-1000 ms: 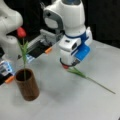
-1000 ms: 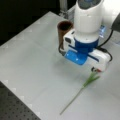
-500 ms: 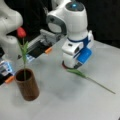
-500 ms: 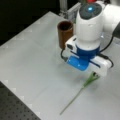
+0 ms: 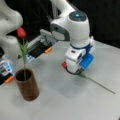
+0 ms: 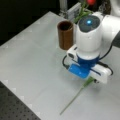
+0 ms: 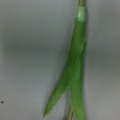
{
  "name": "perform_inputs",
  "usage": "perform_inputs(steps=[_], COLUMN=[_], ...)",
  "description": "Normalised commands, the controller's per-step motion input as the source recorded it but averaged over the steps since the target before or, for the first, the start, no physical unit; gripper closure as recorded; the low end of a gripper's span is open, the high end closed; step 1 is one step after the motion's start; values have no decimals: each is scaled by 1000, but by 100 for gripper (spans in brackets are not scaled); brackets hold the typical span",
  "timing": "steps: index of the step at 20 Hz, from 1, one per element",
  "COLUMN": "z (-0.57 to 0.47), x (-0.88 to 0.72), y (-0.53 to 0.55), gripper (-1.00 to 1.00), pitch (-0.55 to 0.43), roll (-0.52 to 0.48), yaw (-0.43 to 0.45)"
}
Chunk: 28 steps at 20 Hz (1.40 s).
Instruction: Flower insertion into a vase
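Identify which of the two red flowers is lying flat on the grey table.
The red flower with the long green stem under the gripper; the other red flower stands upright in the brown cylindrical vase.

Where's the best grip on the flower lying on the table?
Grip the flower on the table on its stem by the leaves, from straight above, jaws across the stem. It lies flat; the gripper hangs over that spot.

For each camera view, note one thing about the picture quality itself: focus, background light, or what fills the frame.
In a front view, the standing flower in the vase is soft-edged against a black background. In a front view, the gripper hides the lying flower's upper end. In the wrist view, blurred green leaves fill the frame over plain grey table; no gripper shows.
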Motion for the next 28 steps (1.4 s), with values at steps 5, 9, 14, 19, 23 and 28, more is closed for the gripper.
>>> perform_inputs(steps=[5,9,14,19,23,28], z=[-143,-164,-117,-76,-73,-84], x=[218,284,282,234,259,280], y=[161,79,44,38,28,34], gripper=[-100,-100,-100,-100,-100,100], pitch=[38,39,53,69,28,-7], roll=[-157,-209,-229,-222,-213,-222], yaw=[42,37,15,19,17,24])
